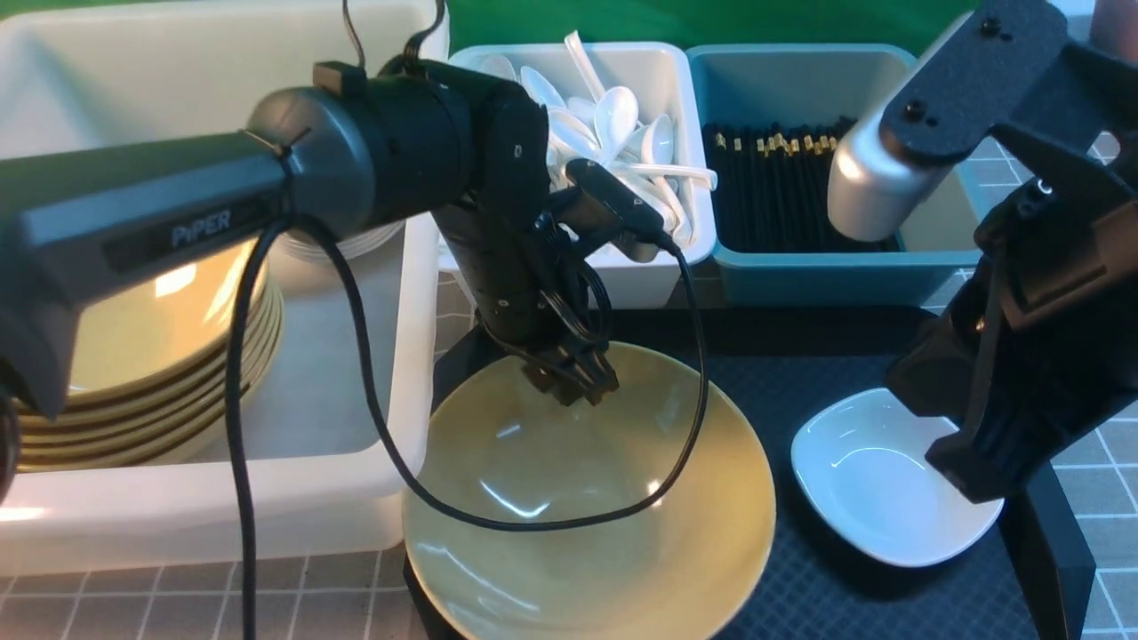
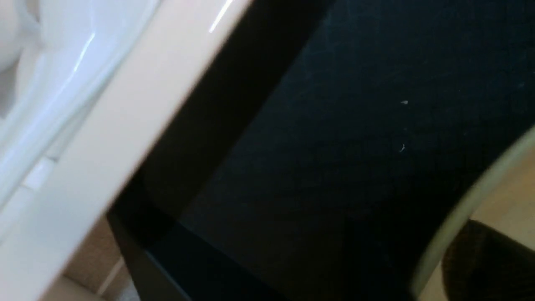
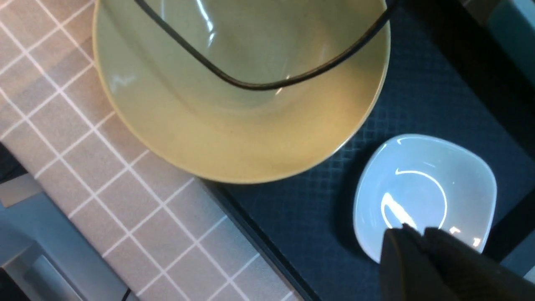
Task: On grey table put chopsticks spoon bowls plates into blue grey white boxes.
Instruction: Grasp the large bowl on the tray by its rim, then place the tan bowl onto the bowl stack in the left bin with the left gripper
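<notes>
Though a rim offers the thinnest hold, we find the right gripper (image 3: 418,234) only hovering over the plate (image 3: 422,188); the left gripper's (image 1: 573,387) hold on the bowl (image 1: 587,569) we cannot tell.

Front shot's pretty bright and mostly sharp, with hard white glare streaks on the big round glossy olive-yellow bowl (image 1: 587,569) and soft shadow under the small glossy white rounded-square plate (image 1: 889,489). Left wrist cam is way dimmer and blurry, the bowl's rim all smeary and the black textured tray (image 2: 313,146) nearly lost in shadow. Right wrist one's decently lit, bowl and plate throwing shiny reflections.
</notes>
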